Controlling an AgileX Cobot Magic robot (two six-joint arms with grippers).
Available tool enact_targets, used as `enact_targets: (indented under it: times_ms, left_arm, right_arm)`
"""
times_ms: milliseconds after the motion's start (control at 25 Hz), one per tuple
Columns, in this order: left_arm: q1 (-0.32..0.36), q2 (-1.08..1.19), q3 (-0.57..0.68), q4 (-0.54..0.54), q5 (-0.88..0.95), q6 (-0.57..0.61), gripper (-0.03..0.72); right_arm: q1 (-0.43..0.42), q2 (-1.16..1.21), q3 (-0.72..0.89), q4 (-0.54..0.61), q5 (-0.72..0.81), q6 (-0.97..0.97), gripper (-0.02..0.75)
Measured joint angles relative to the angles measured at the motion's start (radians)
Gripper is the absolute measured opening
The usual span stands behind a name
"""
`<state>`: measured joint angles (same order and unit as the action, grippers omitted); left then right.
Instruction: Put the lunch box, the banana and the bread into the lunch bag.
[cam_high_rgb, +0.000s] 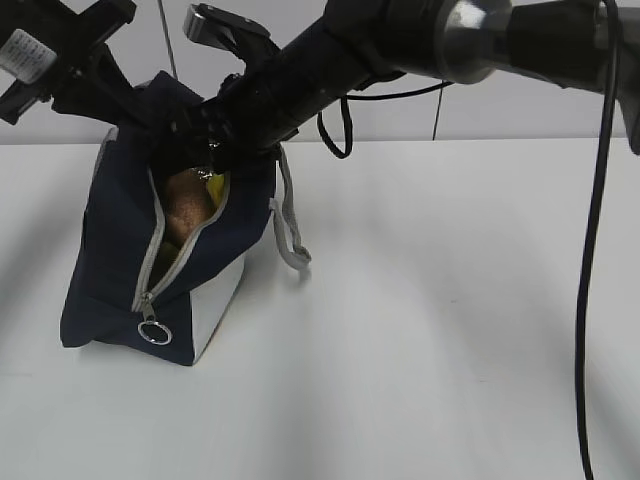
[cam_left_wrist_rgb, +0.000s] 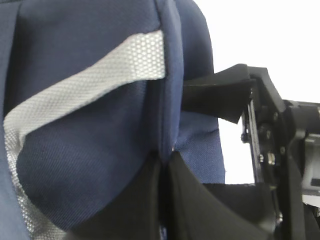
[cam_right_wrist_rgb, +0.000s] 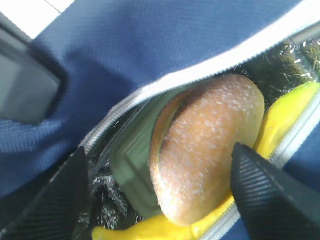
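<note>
The navy lunch bag (cam_high_rgb: 110, 260) stands upright on the table's left side with its zipper open. Inside it the bread (cam_right_wrist_rgb: 205, 145) lies on top, the lunch box (cam_right_wrist_rgb: 132, 165) with its green lid sits against it, and the banana (cam_right_wrist_rgb: 280, 117) curves underneath along the zipper edge. My right gripper (cam_right_wrist_rgb: 159, 150) is open at the bag's mouth, fingers wide on either side of the bread. My left gripper (cam_left_wrist_rgb: 165, 157) is shut on the navy fabric of the lunch bag (cam_left_wrist_rgb: 90, 165) at its upper back. From outside, the bread (cam_high_rgb: 187, 207) and a bit of banana (cam_high_rgb: 214, 186) show through the opening.
The bag stands on a white table (cam_high_rgb: 450, 330) that stretches right and forward. A grey strap handle (cam_high_rgb: 290, 235) hangs off the bag's right side and the zipper ring pull (cam_high_rgb: 154, 333) dangles low in front. A black cable (cam_high_rgb: 590, 250) hangs at the right.
</note>
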<state>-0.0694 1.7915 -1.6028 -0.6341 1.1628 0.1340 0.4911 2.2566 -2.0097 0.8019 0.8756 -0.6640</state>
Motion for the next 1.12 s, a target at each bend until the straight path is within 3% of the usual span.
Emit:
enact_targets:
  times_ms: [160, 360, 640, 1120]
  left_arm:
    - [0.000, 0.000, 0.000, -0.002, 0.004, 0.000, -0.002]
    - [0.000, 0.000, 0.000, -0.003, 0.005, 0.001, -0.002]
    - [0.000, 0.000, 0.000, -0.003, 0.005, 0.001, -0.002]
    - [0.000, 0.000, 0.000, -0.003, 0.007, 0.013, -0.002]
  right_arm:
    - [-0.018, 0.001, -0.086, -0.072, 0.156, 0.021, 0.652]
    - [-0.054, 0.001, -0.210, -0.189, 0.302, 0.127, 0.551]
    - [-0.073, 0.001, -0.244, -0.346, 0.358, 0.249, 0.434]
    - [-0.159, 0.013, -0.218, -0.205, 0.362, 0.305, 0.390]
